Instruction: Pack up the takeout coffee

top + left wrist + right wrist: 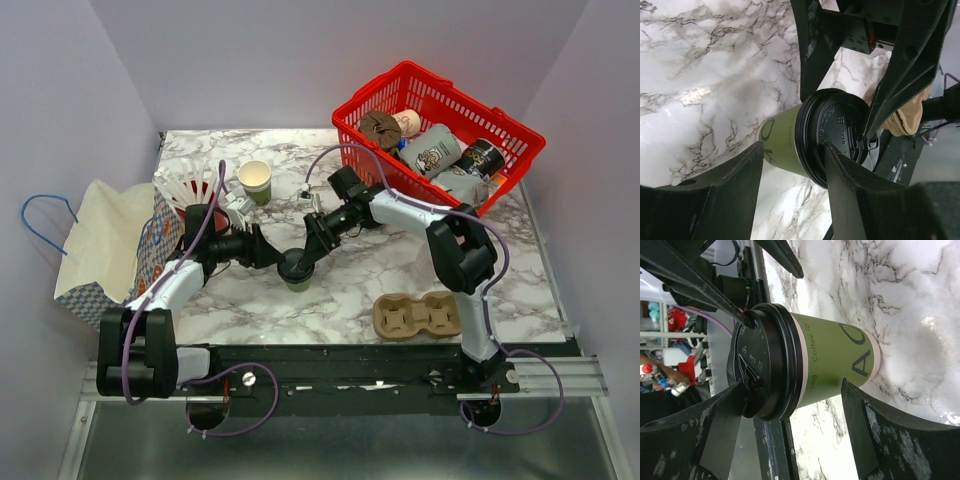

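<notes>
The takeout coffee point(296, 272), an olive-green paper cup with a black lid, stands upright near the middle of the marble table. Both grippers meet over it. My left gripper point(276, 256) reaches in from the left; in its wrist view it point(794, 148) is open and straddles the cup point(782, 142), one fingertip point(829, 148) on the lid point(835, 132) and the other beside the lower wall. My right gripper point(314, 246) comes from the upper right. It point(794, 385) is open too, one fingertip point(740, 387) against the lid top point(765, 365), the other by the cup's wall point(840, 360).
A red basket point(520, 150) with several cups and packets stands at the back right. A lidless paper cup point(255, 181) sits at the back left. A cardboard cup carrier point(416, 316) lies front right. A paper bag point(105, 240) lies open at the left edge.
</notes>
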Tool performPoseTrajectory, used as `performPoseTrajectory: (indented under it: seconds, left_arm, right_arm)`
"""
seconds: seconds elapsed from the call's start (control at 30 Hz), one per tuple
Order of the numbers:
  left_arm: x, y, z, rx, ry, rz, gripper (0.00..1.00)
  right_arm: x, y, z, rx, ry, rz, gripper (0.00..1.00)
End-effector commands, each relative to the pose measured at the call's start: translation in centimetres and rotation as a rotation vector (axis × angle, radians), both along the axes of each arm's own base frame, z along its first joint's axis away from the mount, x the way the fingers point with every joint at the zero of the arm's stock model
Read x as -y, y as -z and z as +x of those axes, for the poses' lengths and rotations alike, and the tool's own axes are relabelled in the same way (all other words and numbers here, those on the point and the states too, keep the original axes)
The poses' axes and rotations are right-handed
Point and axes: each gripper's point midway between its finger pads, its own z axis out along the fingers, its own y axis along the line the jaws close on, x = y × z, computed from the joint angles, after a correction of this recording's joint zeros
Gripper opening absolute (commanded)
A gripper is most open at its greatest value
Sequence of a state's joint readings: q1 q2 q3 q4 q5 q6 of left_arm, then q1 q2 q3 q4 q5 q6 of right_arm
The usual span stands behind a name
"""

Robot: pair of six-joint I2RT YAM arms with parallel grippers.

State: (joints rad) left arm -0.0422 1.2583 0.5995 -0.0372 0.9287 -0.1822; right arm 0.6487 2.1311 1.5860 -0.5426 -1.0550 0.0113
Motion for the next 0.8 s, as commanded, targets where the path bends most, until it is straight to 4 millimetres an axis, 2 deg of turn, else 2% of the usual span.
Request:
performPoseTrajectory:
  seconds: [0.0,0.23,0.47,0.57,0.67,0.77]
  left_arm:
    - [-0.6,3.7,-1.8,-0.127,-0.008,0.036,0.58]
    - [-0.7,5.3,-1.4,-0.209,-0.029,0.04,0.57]
    - [-0.2,5.3,-0.6,-0.229,-0.018,0.013,0.55]
    - [0.0,5.5,-0.6,-0.238,-0.015,0.02,0.55]
    - [0.0,5.3,-0.6,-0.221,-0.009,0.024,0.55]
    - [-0.1,4.8,-0.3,-0.197,-0.001,0.038,0.55]
  right_arm:
    - [0.3,4.2,0.2,0.017,-0.018,-0.064,0.83]
    - [0.5,5.0,0.6,0.008,-0.012,-0.071,0.82]
    - [1.1,5.0,1.4,0.039,-0.003,-0.07,0.81]
    - [1.6,5.7,1.2,0.038,0.01,-0.095,0.8]
    - [1.5,5.1,0.7,0.031,0.004,-0.061,0.8]
    - [1.2,3.4,1.1,0.092,-0.003,-0.019,0.82]
